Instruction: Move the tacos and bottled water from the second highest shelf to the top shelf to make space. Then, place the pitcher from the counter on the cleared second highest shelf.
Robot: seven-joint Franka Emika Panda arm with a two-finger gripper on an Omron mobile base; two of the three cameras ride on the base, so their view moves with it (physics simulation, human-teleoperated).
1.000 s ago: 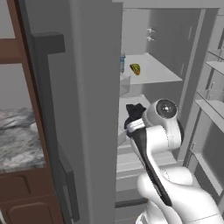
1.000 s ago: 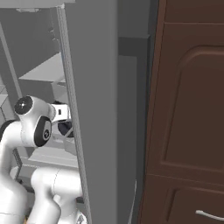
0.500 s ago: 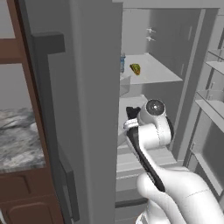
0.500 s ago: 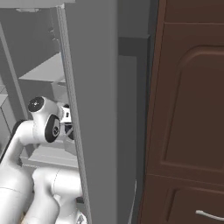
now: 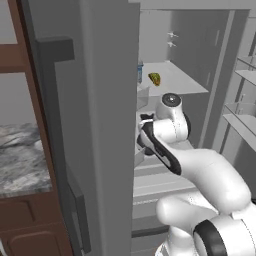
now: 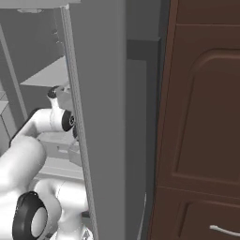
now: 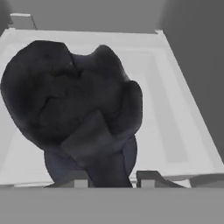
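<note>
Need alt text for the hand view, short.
A dark blue-grey pitcher, seen from above, stands on a pale grey fridge shelf. The tool is at its handle, fingertips on either side of it.

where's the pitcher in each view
Left base view: I cannot pick it out; the arm's wrist reaches in behind the fridge door edge.
Right base view: also not identifiable, with the door in front.
Hand view: the pitcher fills the centre-left, seen from above, on a pale shelf.
Shared landmark: the pale fridge shelves.
</note>
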